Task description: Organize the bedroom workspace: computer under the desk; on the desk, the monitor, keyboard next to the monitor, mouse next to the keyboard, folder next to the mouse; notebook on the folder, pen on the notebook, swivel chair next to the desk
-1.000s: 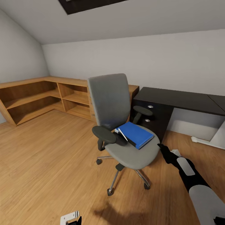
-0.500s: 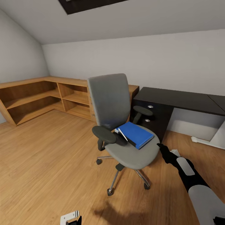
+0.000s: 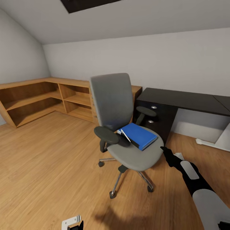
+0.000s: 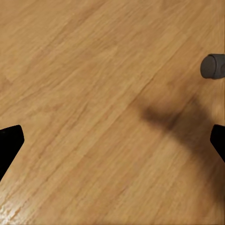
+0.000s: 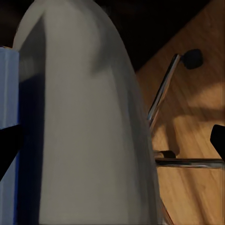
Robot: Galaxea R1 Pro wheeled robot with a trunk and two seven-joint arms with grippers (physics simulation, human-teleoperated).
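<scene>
Head view: the swivel chair (image 3: 126, 127) stands on the wood floor (image 3: 48, 166) in front of the desk (image 3: 185, 101), its backrest upright; the blue folder (image 3: 139, 135) lies flat on the seat, long axis running diagonally toward the desk, and the right arm (image 3: 188, 172) reaches to the seat's edge. Left wrist view: the left gripper (image 4: 112, 140) hangs with jaws spread wide and empty over the floor, near a caster (image 4: 213, 66). Right wrist view: the right gripper (image 5: 112, 140) has jaws wide apart and empty, facing the seat edge and folder (image 5: 8, 93).
</scene>
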